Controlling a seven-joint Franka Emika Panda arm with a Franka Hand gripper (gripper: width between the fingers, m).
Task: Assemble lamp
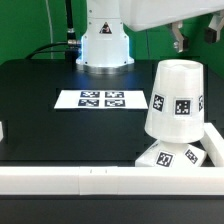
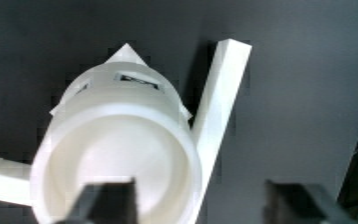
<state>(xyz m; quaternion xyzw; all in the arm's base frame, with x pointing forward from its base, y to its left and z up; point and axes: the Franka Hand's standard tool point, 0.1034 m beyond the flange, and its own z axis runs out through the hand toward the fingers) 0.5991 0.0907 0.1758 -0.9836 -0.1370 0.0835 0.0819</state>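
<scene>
The lamp stands near the front wall on the exterior view's right. Its tapered white shade (image 1: pixel 175 100) sits upright, narrow end up, over the tagged square base (image 1: pixel 168 155). The bulb post is hidden under the shade. My gripper (image 1: pixel 195 38) hangs above and behind the lamp, apart from it, partly cut off by the picture's top edge. In the wrist view the shade (image 2: pixel 123 135) lies below me, with a corner of the base (image 2: pixel 126 50) showing past it. The gripper (image 2: pixel 206 205) is open and empty; one dark finger (image 2: pixel 114 202) overlaps the shade's outline, and the other is off to its side.
The marker board (image 1: pixel 100 99) lies flat on the black table near the middle. The arm's white pedestal (image 1: pixel 105 45) stands at the back. A white wall (image 1: pixel 90 180) runs along the front edge and also shows in the wrist view (image 2: pixel 222 90).
</scene>
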